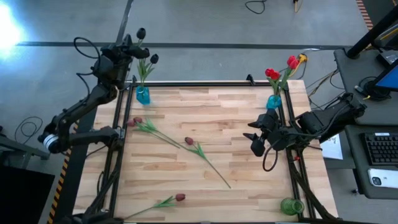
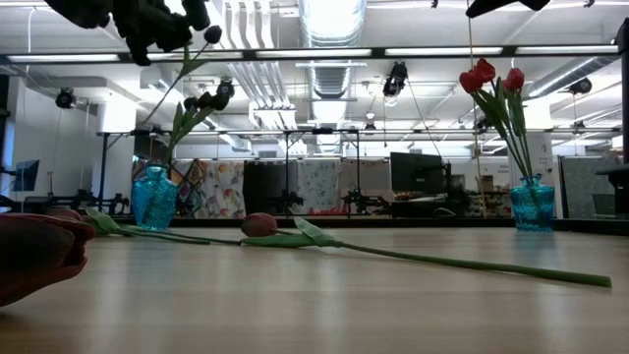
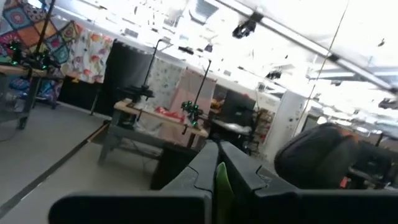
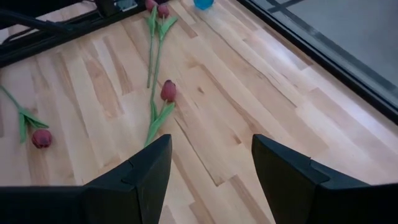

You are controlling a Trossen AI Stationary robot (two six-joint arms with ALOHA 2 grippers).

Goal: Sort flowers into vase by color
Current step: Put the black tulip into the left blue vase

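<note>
My left gripper (image 1: 132,50) is up over the table's far left corner, shut on a black-headed tulip (image 1: 141,32). Below it stands a blue vase (image 1: 143,95) holding dark tulips (image 1: 153,59). A second blue vase (image 1: 274,101) at the far right holds red tulips (image 1: 272,73). Four maroon tulips lie flat on the table: two on the left (image 1: 138,121), one in the middle (image 1: 189,141), one near the front edge (image 1: 180,197). My right gripper (image 1: 256,135) hovers open over the table's right side, touching nothing; its wrist view shows the middle tulip (image 4: 168,91) ahead. My left gripper pinches the black tulip's green stem (image 3: 222,182) between its two fingers (image 3: 198,169), a short way below the head (image 2: 213,34). The flower is lifted clear of the table and is tilted, its stem running down toward the left vase's mouth (image 2: 155,172). Whether its lower end is inside, I cannot tell.
A green vase (image 1: 291,206) stands at the near right corner. Black frame rails (image 1: 205,83) run along the table's far, left and right sides. Bare wood lies between the lying tulips and the right gripper.
</note>
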